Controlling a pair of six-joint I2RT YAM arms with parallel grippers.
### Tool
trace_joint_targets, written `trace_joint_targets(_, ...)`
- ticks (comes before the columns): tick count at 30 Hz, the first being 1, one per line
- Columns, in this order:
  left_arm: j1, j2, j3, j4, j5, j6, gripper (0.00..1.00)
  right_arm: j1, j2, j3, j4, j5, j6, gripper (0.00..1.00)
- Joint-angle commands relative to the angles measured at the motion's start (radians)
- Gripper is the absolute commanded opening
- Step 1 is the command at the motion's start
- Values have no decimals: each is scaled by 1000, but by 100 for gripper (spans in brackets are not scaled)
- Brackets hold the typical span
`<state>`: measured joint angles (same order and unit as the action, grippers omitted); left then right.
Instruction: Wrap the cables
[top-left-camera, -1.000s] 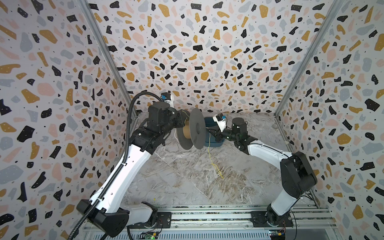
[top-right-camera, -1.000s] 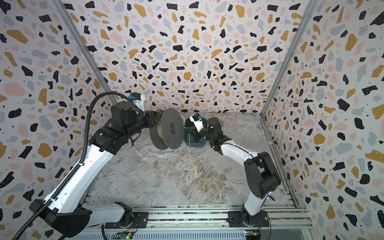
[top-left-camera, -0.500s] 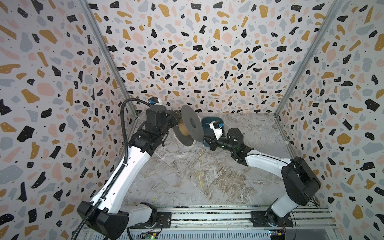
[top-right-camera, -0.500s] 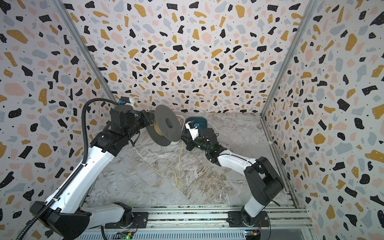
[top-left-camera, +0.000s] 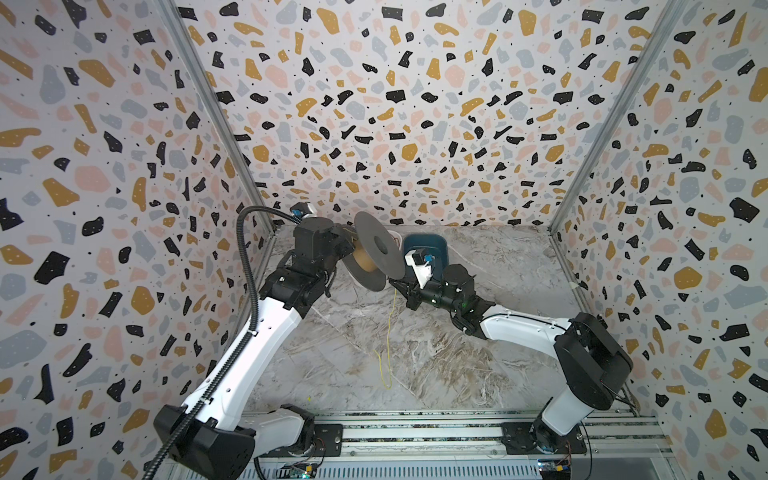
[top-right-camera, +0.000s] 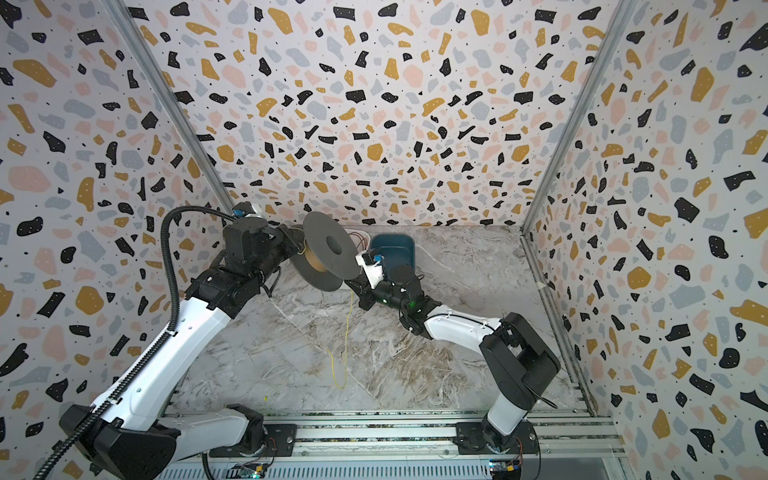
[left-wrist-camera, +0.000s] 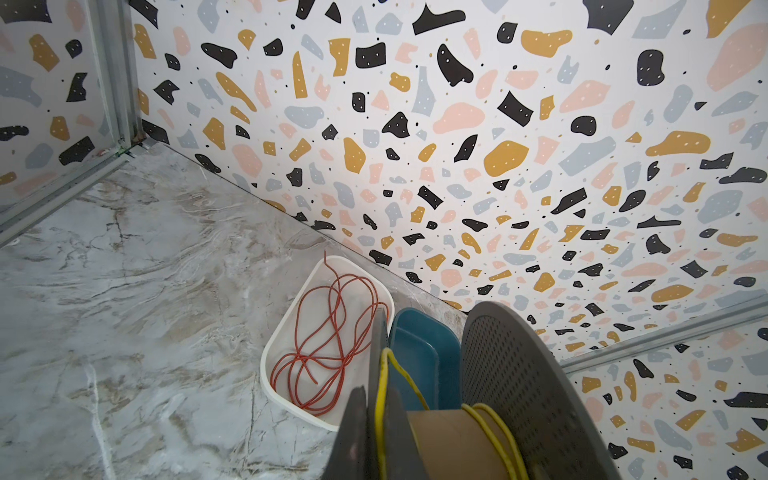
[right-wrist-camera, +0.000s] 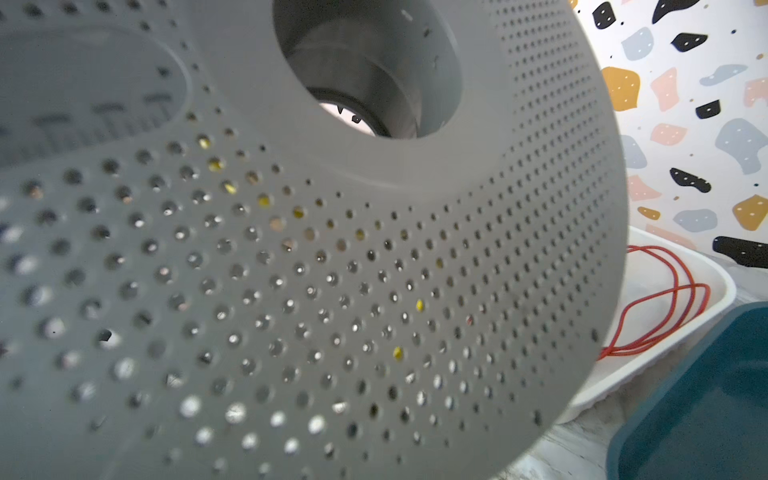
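A grey perforated spool (top-left-camera: 376, 249) (top-right-camera: 328, 249) with a cardboard core is held off the table at the back. My left gripper (top-left-camera: 348, 244) (left-wrist-camera: 378, 436) is shut on the rim of one flange. A few turns of the yellow cable (left-wrist-camera: 494, 432) lie on the core. The rest of the yellow cable (top-left-camera: 388, 332) (top-right-camera: 347, 332) hangs from my right gripper (top-left-camera: 397, 286) (top-right-camera: 351, 286), which is shut on it just under the spool. Its tail curls on the table. The red cable (left-wrist-camera: 332, 316) (right-wrist-camera: 660, 297) lies loose in a white tray (left-wrist-camera: 264, 365). The right fingers are hidden in the right wrist view.
A dark blue tray (top-left-camera: 428, 245) (left-wrist-camera: 419, 357) stands beside the white tray (right-wrist-camera: 723, 282) against the back wall, to the right of the spool. A black corrugated hose (top-left-camera: 245, 257) loops along the left arm. Patterned walls close in three sides, and a metal rail (top-left-camera: 415, 432) runs along the front.
The spool has shifted left and back. My right gripper has moved left and towards the front, dragging the yellow cable's tail left across the table.
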<state>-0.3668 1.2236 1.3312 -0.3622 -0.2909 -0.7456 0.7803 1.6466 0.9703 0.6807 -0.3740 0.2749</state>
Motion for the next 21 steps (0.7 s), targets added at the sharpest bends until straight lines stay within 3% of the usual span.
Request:
trace_joint_targets(1,23,-27,12,268,-145,-6,0,48,-24,42,5,-82,-41,0)
trace_joint_targets(8,22,-46,33,263,-93,33,0,31,-9,37,-11,-31,-70,14)
trace_joint_targets(15,22,-74,34,250,-74,48,0,-20,39,66,-17,-100,-52,31)
trace_joint_targets(21,22,-73,69,220,-53,59,0,-35,31,62,-39,-118,-67,39)
